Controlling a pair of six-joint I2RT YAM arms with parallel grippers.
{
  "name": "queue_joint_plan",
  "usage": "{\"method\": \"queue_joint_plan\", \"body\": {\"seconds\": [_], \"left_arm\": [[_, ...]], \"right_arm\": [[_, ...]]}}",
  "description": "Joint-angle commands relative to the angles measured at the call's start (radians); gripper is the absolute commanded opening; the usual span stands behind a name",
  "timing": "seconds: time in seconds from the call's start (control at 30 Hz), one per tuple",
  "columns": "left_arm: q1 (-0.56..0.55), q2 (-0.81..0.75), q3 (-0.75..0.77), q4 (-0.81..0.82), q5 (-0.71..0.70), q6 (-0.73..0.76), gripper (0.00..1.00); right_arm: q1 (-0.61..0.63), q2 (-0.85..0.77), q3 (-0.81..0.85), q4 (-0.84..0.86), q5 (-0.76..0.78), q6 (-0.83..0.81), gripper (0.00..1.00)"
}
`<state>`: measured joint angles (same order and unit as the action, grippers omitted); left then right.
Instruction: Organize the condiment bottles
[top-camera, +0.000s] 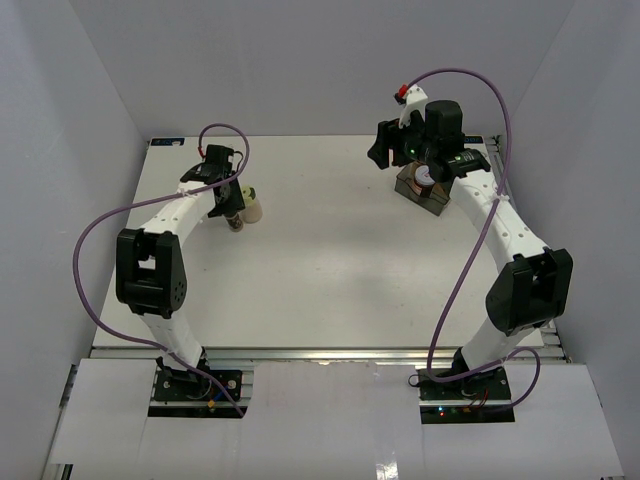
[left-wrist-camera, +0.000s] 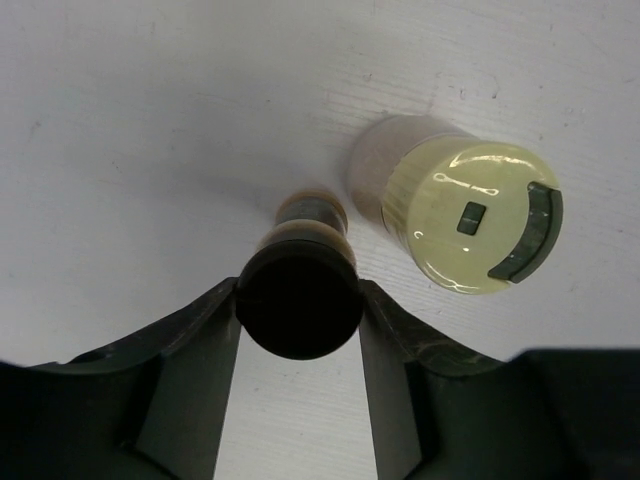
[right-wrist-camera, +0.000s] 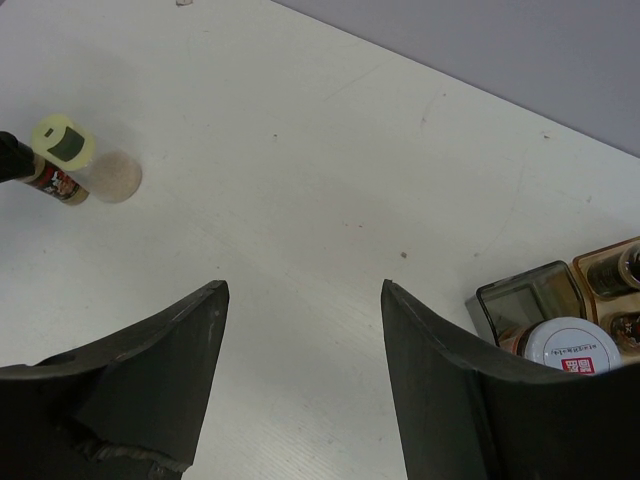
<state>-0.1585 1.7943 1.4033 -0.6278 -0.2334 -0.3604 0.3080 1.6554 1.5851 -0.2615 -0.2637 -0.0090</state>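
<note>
— The left tool?
— Pinching the black-capped bottle by its cap; the yellow-capped bottle stands just right of it on the surface.
— And the right tool?
— Spread, empty; a white-capped jar sits by its right finger, in the tray.

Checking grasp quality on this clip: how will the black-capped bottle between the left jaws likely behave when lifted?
The black-capped bottle looks rigid, so it should not deform. The jaws seem to pinch its round cap, so it may swivel or slip. Tall and narrow, it could tip toward the yellow-capped bottle beside it.
</note>
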Motion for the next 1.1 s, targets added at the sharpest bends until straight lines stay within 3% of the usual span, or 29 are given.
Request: {"method": "queue_joint_plan", "body": {"seconds": [0.0, 0.07, 0.3, 0.43, 0.57, 0.8, 1.07], "left_arm": [[0.002, -0.018, 0.031, -0.001, -0.023, 0.009, 0.5], [0.002, -0.018, 0.026, -0.006, -0.023, 0.015, 0.42], [-0.001, -0.09, 0.012, -0.113, 0.025, -0.003, 0.02], [-0.051, -0.222, -0.048, -0.125, 0.073, -0.014, 0.0], [-0.197, -0.25, -0.017, -0.139, 0.102, -0.034, 0.0], [-0.454, -0.045, 0.218, -0.15, 0.107, -0.078, 0.0], [-0.564, 0.151, 0.431, -0.161, 0.096, -0.1, 0.0]], "right_arm": [[-0.001, -0.04, -0.007, 0.038, 0.008, -0.017, 0.69], [-0.001, -0.04, -0.007, 0.038, 0.008, -0.017, 0.69], [0.0, -0.055, 0.001, 0.02, 0.004, -0.01, 0.69], [-0.001, -0.094, -0.019, 0.014, 0.009, 0.001, 0.69], [-0.001, -0.147, -0.083, -0.002, 0.042, 0.05, 0.69], [0.0, -0.333, -0.287, 0.015, 0.114, 0.109, 0.69], [-0.002, -0.486, -0.38, 0.002, 0.195, 0.113, 0.69]]}}
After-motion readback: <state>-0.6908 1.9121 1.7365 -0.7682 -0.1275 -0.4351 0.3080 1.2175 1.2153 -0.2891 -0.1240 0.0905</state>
